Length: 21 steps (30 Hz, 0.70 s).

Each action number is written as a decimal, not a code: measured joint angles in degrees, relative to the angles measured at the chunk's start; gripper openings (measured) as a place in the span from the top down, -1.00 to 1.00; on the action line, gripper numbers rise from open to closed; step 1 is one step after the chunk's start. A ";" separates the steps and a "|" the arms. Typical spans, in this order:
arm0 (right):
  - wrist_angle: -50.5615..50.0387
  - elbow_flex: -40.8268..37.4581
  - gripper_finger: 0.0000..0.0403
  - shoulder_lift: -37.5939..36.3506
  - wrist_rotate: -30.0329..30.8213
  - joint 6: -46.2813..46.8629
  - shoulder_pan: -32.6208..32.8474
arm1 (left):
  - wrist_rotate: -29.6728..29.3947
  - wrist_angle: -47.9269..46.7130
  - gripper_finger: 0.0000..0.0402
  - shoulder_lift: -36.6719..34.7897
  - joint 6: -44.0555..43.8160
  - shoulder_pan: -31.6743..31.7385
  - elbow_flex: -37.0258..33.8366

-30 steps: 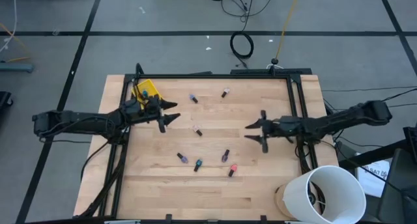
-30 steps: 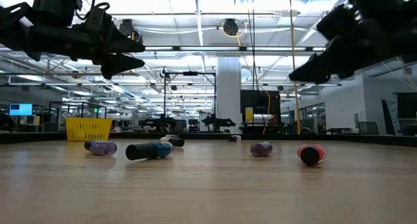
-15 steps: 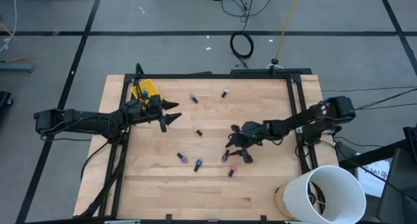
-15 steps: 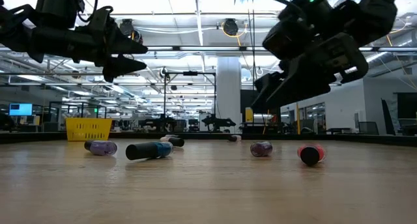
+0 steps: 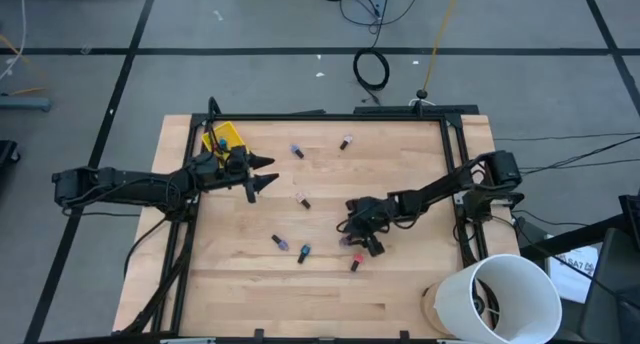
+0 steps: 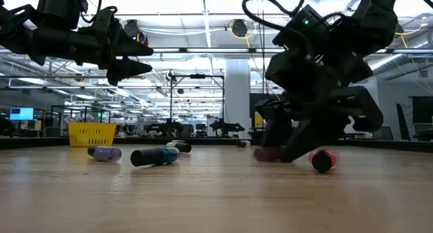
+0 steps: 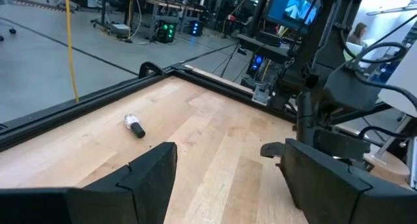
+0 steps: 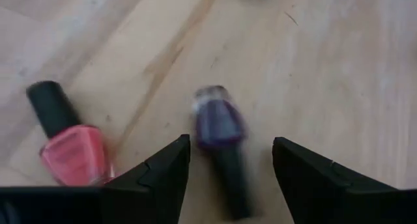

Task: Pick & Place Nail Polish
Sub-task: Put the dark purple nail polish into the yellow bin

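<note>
Right pincer (image 8: pixel 228 168) has swung from mid-right down to the bench (image 5: pixel 400 294), fingers apart astride the purple bottle (image 8: pixel 219 127); pickup looks imminent. Left pincer (image 5: pixel 262 174) hovers apart, upper left.

on the desk (image 5: pixel 320 294), the bin (image 5: pixel 224 138) sits at ten o'clock; nail polish bottles (image 5: pixel 302 251) lie scattered around centre, the bucket (image 5: pixel 500 296) at five.

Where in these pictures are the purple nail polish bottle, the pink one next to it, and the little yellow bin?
purple bottle (image 8: pixel 218 126): right wrist view, on its glass body.
pink bottle (image 8: pixel 73 154): right wrist view, on its glass body.
yellow bin (image 6: pixel 90 133): low view, on its front wall.
</note>
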 joint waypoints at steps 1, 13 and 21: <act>-0.09 0.00 -0.04 -0.09 1.57 -0.40 0.05 | 0.00 -0.03 -0.35 0.00 -0.02 0.00 0.00; -3.79 0.07 0.08 -0.17 4.25 -0.53 -0.04 | 0.07 -0.17 -0.37 0.00 0.02 0.04 0.00; -7.18 0.00 0.10 -2.40 5.14 -0.20 -0.07 | 0.21 -0.52 -0.37 0.00 -0.02 0.02 0.00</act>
